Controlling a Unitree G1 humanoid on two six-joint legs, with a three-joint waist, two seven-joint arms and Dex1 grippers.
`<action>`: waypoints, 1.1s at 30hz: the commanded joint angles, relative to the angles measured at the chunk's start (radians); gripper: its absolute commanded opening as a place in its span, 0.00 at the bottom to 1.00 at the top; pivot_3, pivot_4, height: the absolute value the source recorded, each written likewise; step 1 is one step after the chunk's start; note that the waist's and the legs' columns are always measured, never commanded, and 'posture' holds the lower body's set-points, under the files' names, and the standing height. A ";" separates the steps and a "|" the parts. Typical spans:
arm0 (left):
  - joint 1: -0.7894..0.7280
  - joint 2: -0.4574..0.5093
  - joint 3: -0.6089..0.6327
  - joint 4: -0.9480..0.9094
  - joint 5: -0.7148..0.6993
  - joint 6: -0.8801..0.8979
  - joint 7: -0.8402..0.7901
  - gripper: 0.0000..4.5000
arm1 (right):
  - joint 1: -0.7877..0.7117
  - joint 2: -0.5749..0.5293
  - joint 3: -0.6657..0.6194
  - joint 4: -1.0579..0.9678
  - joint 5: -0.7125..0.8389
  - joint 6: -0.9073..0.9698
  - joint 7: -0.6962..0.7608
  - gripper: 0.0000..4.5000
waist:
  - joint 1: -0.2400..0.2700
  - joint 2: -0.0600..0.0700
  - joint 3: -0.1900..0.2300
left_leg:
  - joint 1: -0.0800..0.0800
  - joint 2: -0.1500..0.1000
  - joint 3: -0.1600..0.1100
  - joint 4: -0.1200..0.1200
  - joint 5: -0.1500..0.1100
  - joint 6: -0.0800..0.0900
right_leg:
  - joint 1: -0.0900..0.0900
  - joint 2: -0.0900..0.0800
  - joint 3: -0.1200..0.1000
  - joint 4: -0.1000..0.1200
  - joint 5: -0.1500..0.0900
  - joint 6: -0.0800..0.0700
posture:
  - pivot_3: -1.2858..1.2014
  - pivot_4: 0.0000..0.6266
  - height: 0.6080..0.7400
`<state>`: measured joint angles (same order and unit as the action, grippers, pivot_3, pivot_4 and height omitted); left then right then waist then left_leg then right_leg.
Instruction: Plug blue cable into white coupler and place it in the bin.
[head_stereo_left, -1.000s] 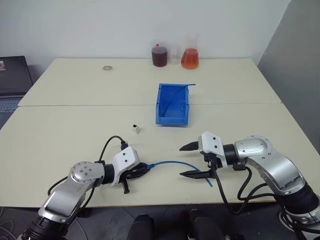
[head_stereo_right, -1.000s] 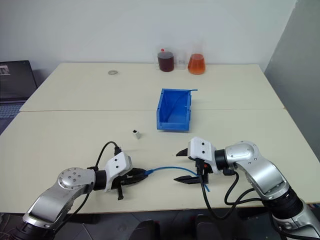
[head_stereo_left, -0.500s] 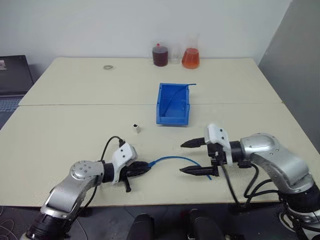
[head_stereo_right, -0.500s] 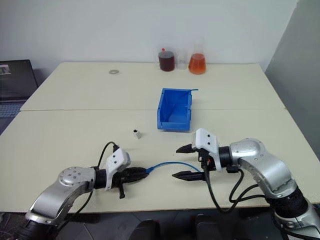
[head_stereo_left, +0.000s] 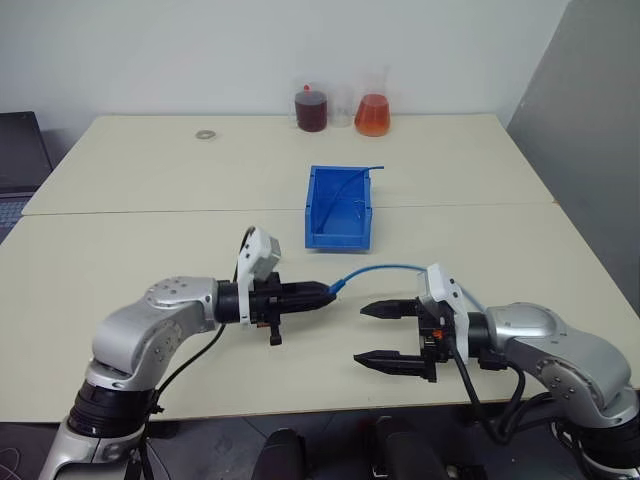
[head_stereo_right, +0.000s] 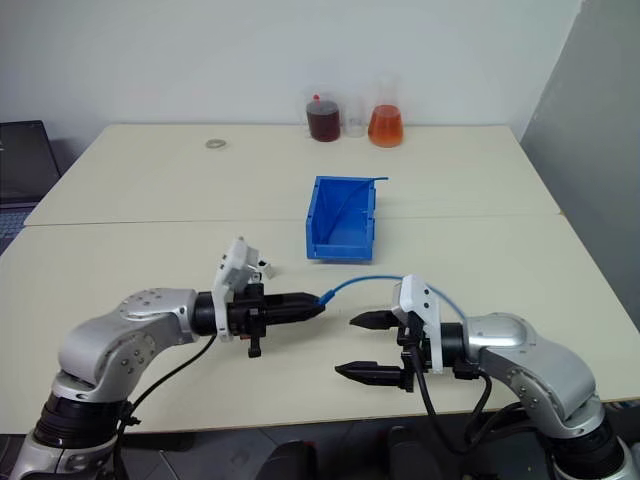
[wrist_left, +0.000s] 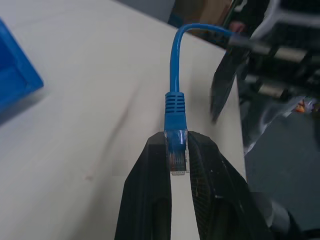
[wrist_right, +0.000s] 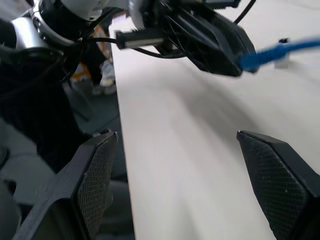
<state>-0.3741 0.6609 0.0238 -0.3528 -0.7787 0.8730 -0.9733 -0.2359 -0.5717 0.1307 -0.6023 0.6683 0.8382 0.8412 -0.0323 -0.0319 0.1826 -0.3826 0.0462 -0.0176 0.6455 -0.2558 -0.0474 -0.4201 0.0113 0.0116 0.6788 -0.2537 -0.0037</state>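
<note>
My left hand (head_stereo_left: 325, 293) is clamped on the cable (head_stereo_left: 375, 271) plug, held above the tabletop (head_stereo_left: 150, 250) just in front of the bin (head_stereo_left: 340, 207). My right hand (head_stereo_left: 378, 334) hangs beside it, fingers apart. The coupler (head_stereo_right: 266, 268) stands left of the bin.

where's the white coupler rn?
In the right eye view the white coupler sits on the table, left of the bin, just behind the left arm's wrist; neither gripper touches it.
</note>
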 joint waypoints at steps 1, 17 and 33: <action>-0.017 0.013 0.035 -0.032 -0.081 0.049 -0.009 0.05 | -0.027 0.002 -0.032 0.033 0.063 0.043 -0.008 0.90 | 0.000 0.000 0.000 | 0.000 0.000 0.000 0.000 0.000 0.000 | 0.000 0.000 0.001 0.000 0.000 0.000 | 0.52 0.24 1.00; 0.018 0.091 -0.006 -0.058 -0.061 0.002 -0.104 0.05 | -0.217 0.057 -0.016 0.144 0.179 0.121 -0.005 0.90 | 0.001 0.000 0.000 | 0.000 0.000 0.000 0.000 0.000 0.000 | 0.000 0.001 0.001 0.000 0.000 -0.001 | 0.52 0.24 1.00; 0.033 0.090 -0.026 -0.064 -0.009 -0.059 -0.109 0.05 | -0.290 0.090 0.041 0.195 0.175 0.133 0.010 0.57 | 0.000 0.000 0.000 | 0.000 0.000 0.000 -0.001 0.000 0.000 | -0.001 0.001 0.002 -0.001 0.000 -0.001 | 0.52 0.24 1.00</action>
<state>-0.3376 0.7491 0.0018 -0.3875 -0.7871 0.8387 -1.0791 -0.5184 -0.4782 0.1801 -0.3891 0.8383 0.9746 0.8418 -0.0318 -0.0318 0.1828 -0.3831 0.0464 -0.0173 0.6449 -0.2559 -0.0473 -0.4211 0.0122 0.0134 0.6783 -0.2540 -0.0043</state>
